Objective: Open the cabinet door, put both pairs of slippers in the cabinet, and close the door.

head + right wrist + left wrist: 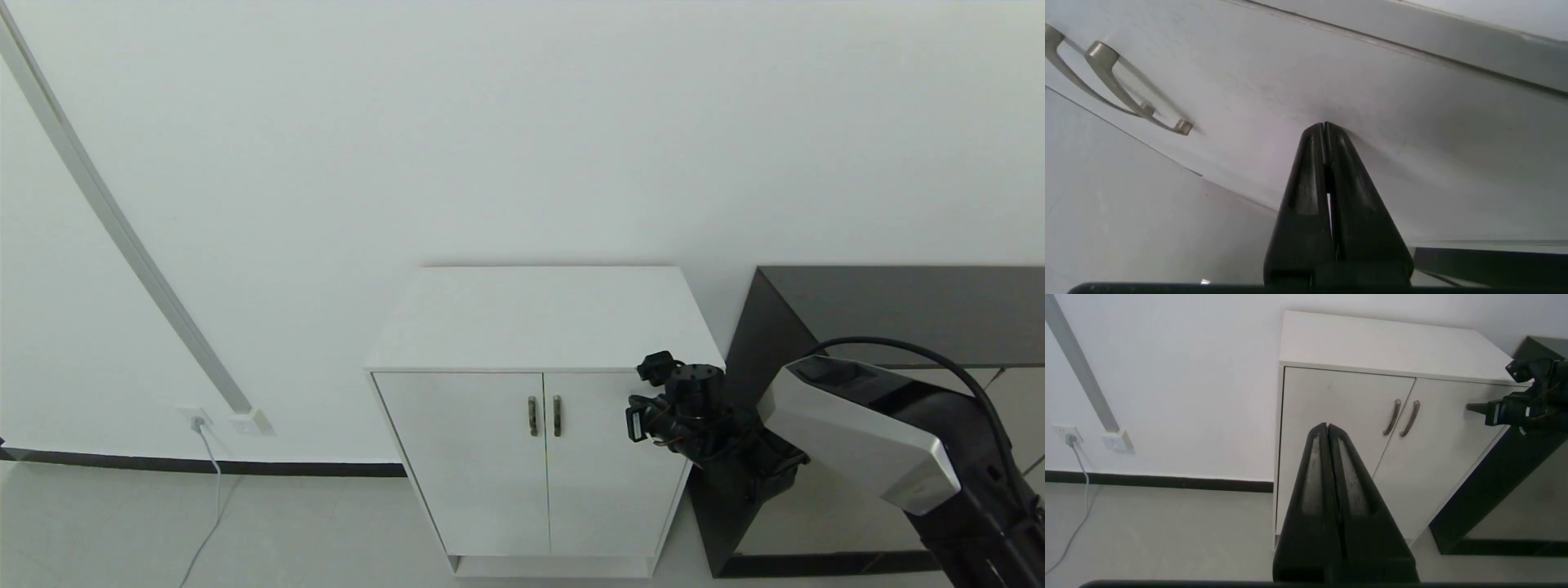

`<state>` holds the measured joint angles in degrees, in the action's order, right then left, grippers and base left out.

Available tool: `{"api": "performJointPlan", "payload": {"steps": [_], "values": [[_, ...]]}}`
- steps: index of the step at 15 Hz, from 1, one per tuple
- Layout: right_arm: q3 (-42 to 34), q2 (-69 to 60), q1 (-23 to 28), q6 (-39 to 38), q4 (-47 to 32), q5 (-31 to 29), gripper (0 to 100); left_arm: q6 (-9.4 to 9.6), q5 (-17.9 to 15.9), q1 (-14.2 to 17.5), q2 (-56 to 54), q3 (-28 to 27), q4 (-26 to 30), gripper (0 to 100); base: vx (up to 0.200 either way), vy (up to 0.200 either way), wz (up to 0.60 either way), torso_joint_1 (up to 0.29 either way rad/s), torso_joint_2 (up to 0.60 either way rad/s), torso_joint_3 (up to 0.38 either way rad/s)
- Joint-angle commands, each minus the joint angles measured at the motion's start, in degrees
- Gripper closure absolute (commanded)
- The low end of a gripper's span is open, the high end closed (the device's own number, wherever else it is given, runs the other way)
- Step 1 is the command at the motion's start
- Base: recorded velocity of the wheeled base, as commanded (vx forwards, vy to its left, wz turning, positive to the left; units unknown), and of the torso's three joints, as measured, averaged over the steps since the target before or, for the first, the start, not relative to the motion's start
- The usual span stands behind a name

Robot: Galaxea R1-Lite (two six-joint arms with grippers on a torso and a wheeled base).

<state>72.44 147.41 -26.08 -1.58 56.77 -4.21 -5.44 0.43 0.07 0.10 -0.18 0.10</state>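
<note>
Item 1. Cabinet point(539, 322): white, two doors, standing on the floor point(310, 531) with its back against the wall point(522, 122). Its long axis is upright and its front faces the robot. The left door point(465, 457) and the right door point(608, 482) are both closed and meet at a centre seam. Whatever is inside is hidden behind them.

Item 2. Handles point(544, 416): two slim metal bars, upright, one on each side of the seam, near the doors' top edge.

Item 3. Right gripper point(1325, 131): fingers pressed together, holding nothing. It points at the face of the right door, near that door's upper outer corner. The tips are very close to the panel; whether they touch it cannot be told. In the head view the arm covers that corner of the door.

Item 4. Left gripper point(1327, 429): fingers pressed together, holding nothing. It is well apart from the cabinet and points toward the left door. In its wrist view it hides the lower middle of the cabinet front.

Item 5. Black unit point(898, 302): low, with a glossy front, just beside the cabinet's right side. It is cut off at the head view's right edge and partly covered by the right arm.

Item 6. Socket point(194, 416): low on the wall, left of the cabinet, with a grey cable point(214, 490) trailing to the floor. A pale strip point(122, 237) runs slantwise down the wall to a spot just beside the socket.
</note>
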Motion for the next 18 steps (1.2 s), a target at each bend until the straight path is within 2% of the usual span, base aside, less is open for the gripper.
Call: {"api": "performJointPlan", "payload": {"steps": [1, 6, 10, 14, 18], "values": [[0.1, 0.2, 0.1, -0.1, 0.0, 0.0, 100, -0.01, 0.0, 0.0, 0.1, 0.0, 0.0, 100, 0.0, 0.0, 0.0, 0.0, 0.0, 0.0], [-0.5, -0.2, 0.1, -0.1, 0.3, 0.0, 100, -0.01, 0.0, 0.0, 0.1, 0.0, 0.0, 100, 0.0, 0.0, 0.0, 0.0, 0.0, 0.0], [-6.1, -4.3, 0.0, -0.2, 2.8, 0.0, 100, -0.01, 0.0, 0.0, 0.1, 0.0, 0.0, 100, 0.0, 0.0, 0.0, 0.0, 0.0, 0.0], [-17.9, -14.1, 0.1, -0.2, 7.7, -0.2, 100, 0.08, 0.0, 0.0, 0.1, 0.0, 0.0, 100, 0.0, 0.0, 0.0, 0.0, 0.0, 0.0], [-28.6, -24.4, 0.7, 0.1, 9.2, -4.4, 100, 0.08, 0.0, 0.0, 0.0, 0.0, 0.0, 100, 0.0, 0.0, 0.0, 0.0, 0.0, 0.0]]}}
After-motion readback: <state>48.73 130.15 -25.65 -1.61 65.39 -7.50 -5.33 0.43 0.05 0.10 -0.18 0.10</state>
